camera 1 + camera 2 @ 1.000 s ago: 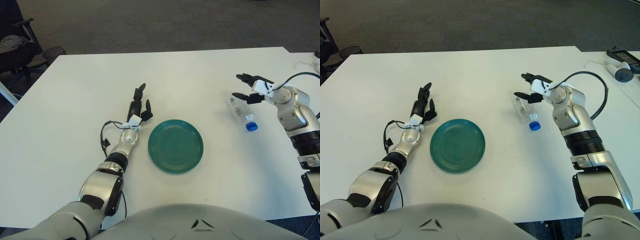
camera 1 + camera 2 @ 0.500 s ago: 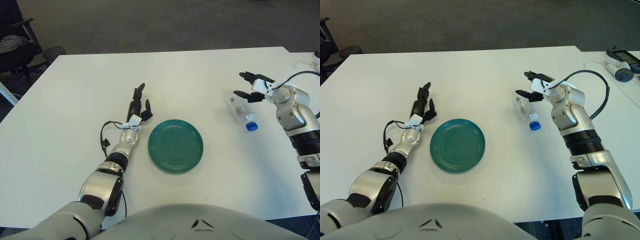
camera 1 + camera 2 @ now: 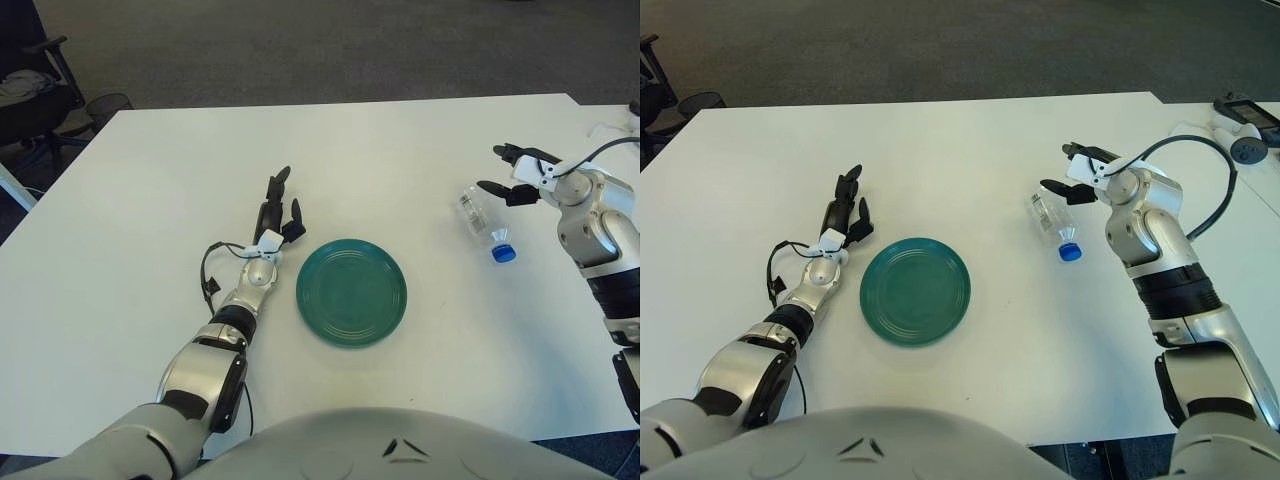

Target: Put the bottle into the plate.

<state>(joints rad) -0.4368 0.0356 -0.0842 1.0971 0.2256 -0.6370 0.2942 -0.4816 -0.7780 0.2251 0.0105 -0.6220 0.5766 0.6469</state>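
The bottle [image 3: 1052, 225] lies on its side on the tabletop [image 3: 940, 140], toward the right edge, blue cap pointing to the near edge, well apart from the green plate [image 3: 915, 291]. The right hand [image 3: 1080, 172] is just beside the bottle's base, fingers spread, holding nothing. The left hand [image 3: 843, 215] shows left of the plate, fingers extended and empty.

One clear bottle [image 3: 1052, 224] with a blue cap lies right of centre. One green plate [image 3: 915, 291] sits at centre. One white table [image 3: 960, 150] fills the frame. Two robot hands show: the left hand [image 3: 843, 216] at left, the right hand [image 3: 1077, 173] at upper right.
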